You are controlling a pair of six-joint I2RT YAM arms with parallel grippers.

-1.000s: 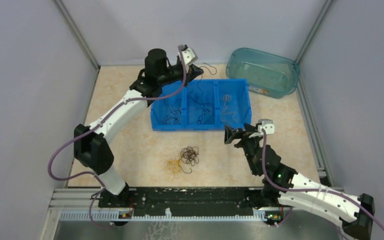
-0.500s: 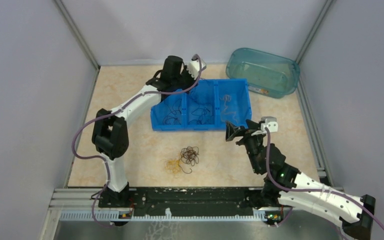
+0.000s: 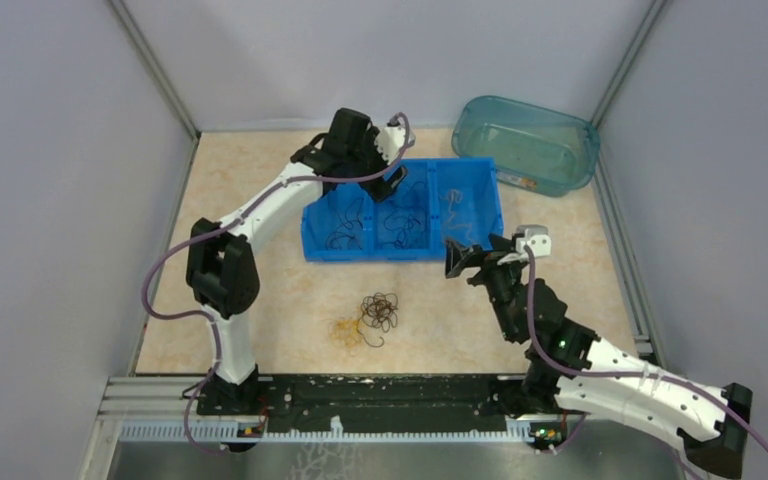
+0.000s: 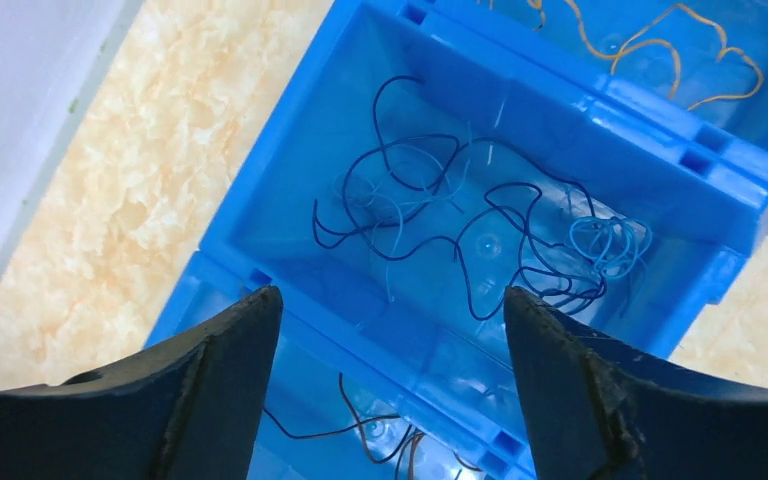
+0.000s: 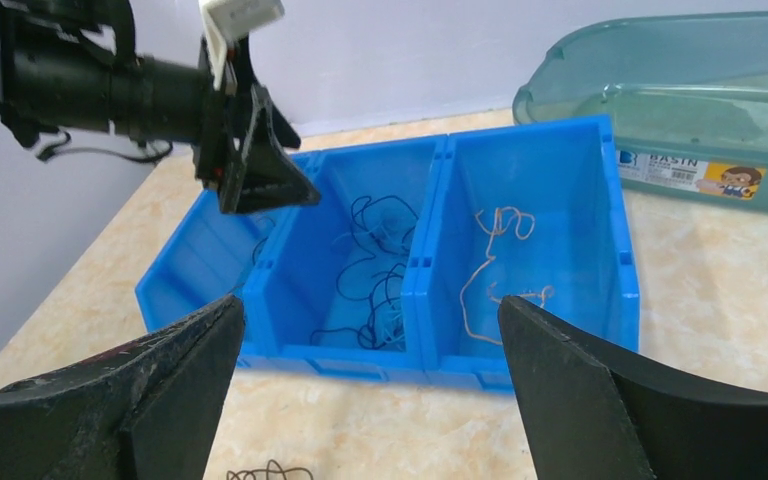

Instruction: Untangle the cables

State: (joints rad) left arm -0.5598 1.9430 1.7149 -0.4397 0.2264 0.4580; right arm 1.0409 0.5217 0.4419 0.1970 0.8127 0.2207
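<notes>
Cables still knotted: a dark tangle [image 3: 380, 312] with a yellow-orange curl [image 3: 345, 333] touching its left side. Both lie on the worktop [image 3: 260, 200] between the arms, well in front of the blue bin [image 3: 390, 250].
Cables sorted: blue wires [image 4: 460, 230], dark and pale, lie in the bin's middle compartment. A tan wire [image 5: 495, 265] lies in the right one, and a few dark strands in the left.
Left gripper [image 4: 390, 310]: jaws wide with nothing between them, hanging over the middle compartment.
Right gripper [image 5: 370, 320]: jaws wide and empty, near the bin's front right corner, facing the bin and apart from the tangle.
Risk, stray strand: a springy wire may catch on a finger as the left arm lifts and trail out of the bin.
Risk, next pick: a pinch into the knot's middle would likely lift the whole clump, curl included, and tighten it.
Risk, bin: a low sweep by either arm could shove the light bin.
Teal basin [image 3: 570, 170]: at the far right, away from the work.
</notes>
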